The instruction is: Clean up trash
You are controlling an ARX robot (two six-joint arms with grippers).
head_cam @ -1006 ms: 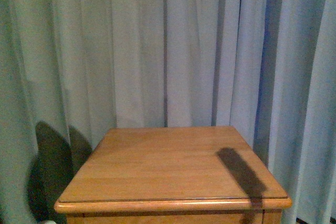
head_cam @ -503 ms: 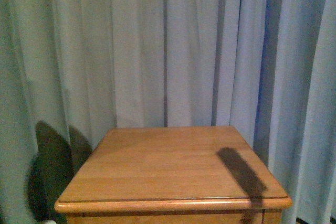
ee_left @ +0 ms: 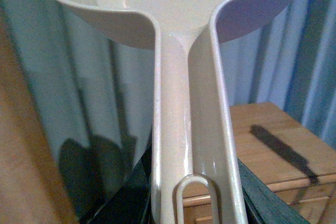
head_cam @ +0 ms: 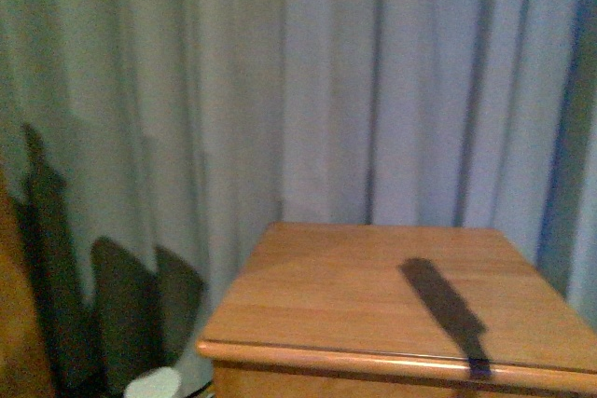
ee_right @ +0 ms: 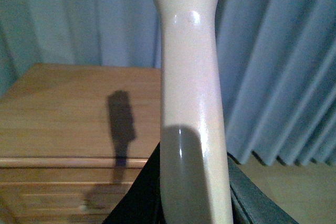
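Note:
The beige dustpan [ee_left: 189,51] fills the left wrist view, its long handle running down between the dark fingers [ee_left: 123,198] of my left gripper [ee_left: 194,203], which is shut on it. My right gripper [ee_right: 191,198] is shut on the brush [ee_right: 189,77], of which only the smooth beige handle shows. Both tools are held in the air near the wooden table [head_cam: 336,295]. The trash is out of view in every frame. Neither arm appears in the front view.
A dark elongated shadow [head_cam: 443,309] lies across the tabletop. Grey-blue curtains [head_cam: 280,90] hang behind and beside the table. A brown surface [head_cam: 14,323] stands at the far left. A pale rounded object [head_cam: 154,384] sits low by the table's left corner.
The front view has swung left: the table now sits further right in the picture, and the brown surface and more of the pale rounded object have come into view.

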